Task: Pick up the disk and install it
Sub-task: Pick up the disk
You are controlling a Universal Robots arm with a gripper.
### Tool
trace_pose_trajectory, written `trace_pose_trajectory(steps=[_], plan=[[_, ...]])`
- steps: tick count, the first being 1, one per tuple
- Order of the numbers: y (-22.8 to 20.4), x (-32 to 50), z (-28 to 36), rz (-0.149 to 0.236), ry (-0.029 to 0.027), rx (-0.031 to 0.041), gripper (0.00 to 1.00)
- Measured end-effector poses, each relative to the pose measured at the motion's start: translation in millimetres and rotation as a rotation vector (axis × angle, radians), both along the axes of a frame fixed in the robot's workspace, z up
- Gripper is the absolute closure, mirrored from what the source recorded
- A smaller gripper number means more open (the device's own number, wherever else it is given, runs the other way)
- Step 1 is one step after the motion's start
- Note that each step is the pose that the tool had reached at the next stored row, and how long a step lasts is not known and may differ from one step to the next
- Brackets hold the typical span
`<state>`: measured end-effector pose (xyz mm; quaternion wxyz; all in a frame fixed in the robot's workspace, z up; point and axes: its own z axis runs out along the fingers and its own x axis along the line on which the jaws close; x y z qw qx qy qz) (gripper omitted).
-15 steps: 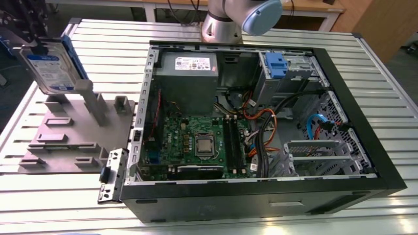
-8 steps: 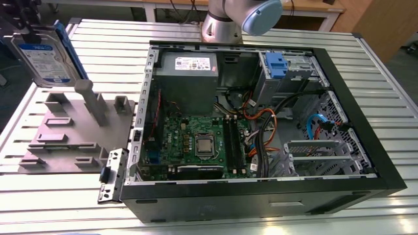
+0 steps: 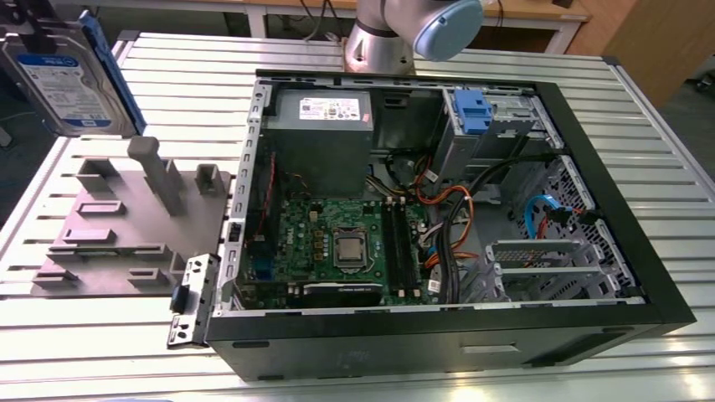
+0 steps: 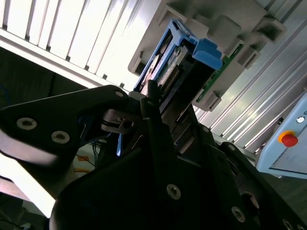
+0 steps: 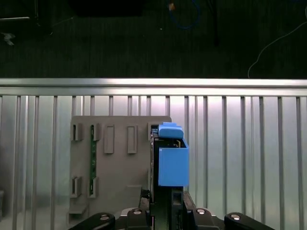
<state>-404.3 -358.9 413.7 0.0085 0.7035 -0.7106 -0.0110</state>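
1. Gripper (image 5: 163, 205): its black fingers (image 5: 146, 199) sit close on either side of the disk (image 5: 172, 165). The jaws are clamped against the disk's flat faces with only the drive's thickness between them.
2. In the second wrist view the disk (image 4: 169, 67) stands out from the gripper (image 4: 160, 117) edge-on, with the carrier's blue tab at the far end.
3. In the exterior view the disk (image 3: 62, 79) is upright at the exterior view's far left, label facing the camera. It is in the air above the slatted aluminium table (image 3: 648, 100), clear of the grey fixture plate (image 3: 117, 230).
4. In the first wrist view the fixture plate (image 5: 120, 158) lies below the disk, which hangs over one of its edges.
5. The open computer case (image 3: 447, 339) lies on its side mid-table, well apart from the disk. Inside are the power supply (image 3: 318, 126), the motherboard (image 3: 335, 243) and a drive bay with a blue latch (image 3: 470, 113).
6. The arm's base joint (image 3: 391, 33) stands behind the case.
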Motion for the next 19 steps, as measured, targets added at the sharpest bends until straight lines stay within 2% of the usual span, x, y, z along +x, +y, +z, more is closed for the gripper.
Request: trace_pose_trajectory(steps=[2,8,15,19], plan=[[0.0,0.0,3.8,0.000,0.0000,0.0000,0.65],[0.0,0.0,10.1,0.000,-0.0001,0.0000,0.65],[0.0,0.0,11.2,0.000,-0.0001,0.0000,0.65],[0.0,0.0,17.3,0.000,-0.0002,0.0000,0.65]])
